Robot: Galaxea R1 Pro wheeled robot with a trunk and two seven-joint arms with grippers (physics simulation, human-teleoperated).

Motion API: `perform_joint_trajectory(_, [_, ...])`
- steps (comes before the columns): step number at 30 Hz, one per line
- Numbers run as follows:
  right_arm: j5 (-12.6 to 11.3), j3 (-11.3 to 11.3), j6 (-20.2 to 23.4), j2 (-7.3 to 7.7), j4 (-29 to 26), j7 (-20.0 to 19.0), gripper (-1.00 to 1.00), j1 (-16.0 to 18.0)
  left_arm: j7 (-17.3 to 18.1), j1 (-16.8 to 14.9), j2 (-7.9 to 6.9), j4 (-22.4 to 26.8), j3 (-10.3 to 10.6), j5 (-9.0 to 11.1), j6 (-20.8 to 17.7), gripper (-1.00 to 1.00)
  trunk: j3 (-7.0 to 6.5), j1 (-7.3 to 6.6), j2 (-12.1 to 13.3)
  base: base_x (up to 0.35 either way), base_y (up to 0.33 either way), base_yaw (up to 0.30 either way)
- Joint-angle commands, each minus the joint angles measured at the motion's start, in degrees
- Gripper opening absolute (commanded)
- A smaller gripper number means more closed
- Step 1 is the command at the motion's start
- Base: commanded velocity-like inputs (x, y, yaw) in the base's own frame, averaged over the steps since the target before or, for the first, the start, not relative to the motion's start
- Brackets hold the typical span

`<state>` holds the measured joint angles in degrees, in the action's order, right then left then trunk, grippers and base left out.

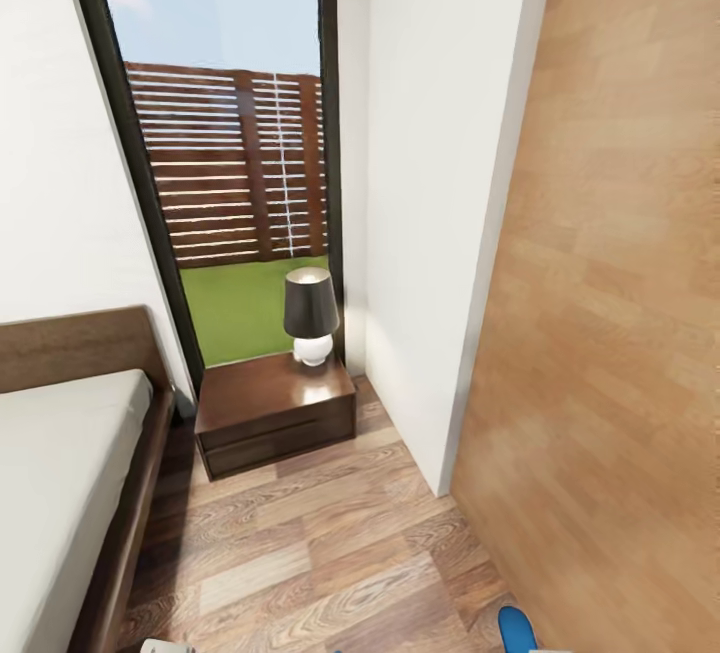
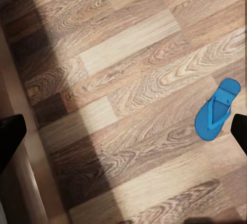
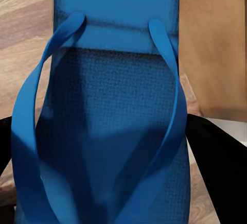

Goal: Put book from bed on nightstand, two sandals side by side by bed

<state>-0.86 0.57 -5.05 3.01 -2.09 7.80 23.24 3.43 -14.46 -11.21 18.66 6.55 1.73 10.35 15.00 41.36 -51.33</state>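
A bright blue sandal (image 3: 110, 131) sits close up between the black fingers (image 3: 216, 157) of my right gripper (image 3: 103, 152), which is shut on its sides. A blue sandal tip (image 1: 515, 628) pokes in at the head view's lower right edge. In the left wrist view a blue sandal (image 2: 217, 109) lies flat on the wood floor, and my left gripper (image 2: 123, 136) hovers open above the bare planks beside it. The bed (image 1: 60, 473) with its grey mattress stands at the left. A dark brown nightstand (image 1: 272, 411) sits beside it. The book is out of view.
A lamp (image 1: 310, 318) with a dark shade stands on the nightstand's back right corner. Behind it is a tall black-framed window (image 1: 230, 183). A white wall corner (image 1: 440, 233) and a brown wooden door (image 1: 610, 333) close in the right side. Wood floor (image 1: 310, 553) runs between bed and wall.
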Motion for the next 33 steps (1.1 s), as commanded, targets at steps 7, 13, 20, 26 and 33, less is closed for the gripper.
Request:
perform_joint_trajectory(7, [-0.19,0.04,-0.22,-0.02,0.07,0.11,-1.00,0.05,0.00,-0.04,-0.06,-0.03,0.34,0.18,0.20,1.00,0.07,0.01,-0.05,0.105,0.004,-0.039])
perform_joint_trajectory(13, [-0.19,0.04,-0.22,0.00,0.07,0.11,-1.00,0.05,0.00,-0.04,-0.07,-0.03,0.33,0.20,0.20,1.00,0.08,0.01,-0.05,0.035,0.023,-0.030])
perform_joint_trajectory(20, [-0.19,0.04,-0.22,-0.02,0.07,0.11,-1.00,0.05,0.00,-0.04,-0.08,-0.03,0.33,0.20,0.19,1.00,0.16,0.01,-0.05,0.095,0.099,-0.118])
perform_joint_trajectory(26, [-0.19,0.04,-0.22,0.01,0.07,0.11,-1.00,0.05,0.00,-0.04,-0.12,-0.03,0.31,0.20,0.19,1.00,0.17,0.01,-0.05,0.079,0.051,-0.031])
perform_joint_trajectory(33, [-0.19,0.04,-0.22,-0.01,0.07,0.11,-1.00,0.05,0.00,-0.04,-0.11,-0.03,0.30,0.19,0.19,1.00,0.17,0.01,-0.05,0.060,0.040,-0.174])
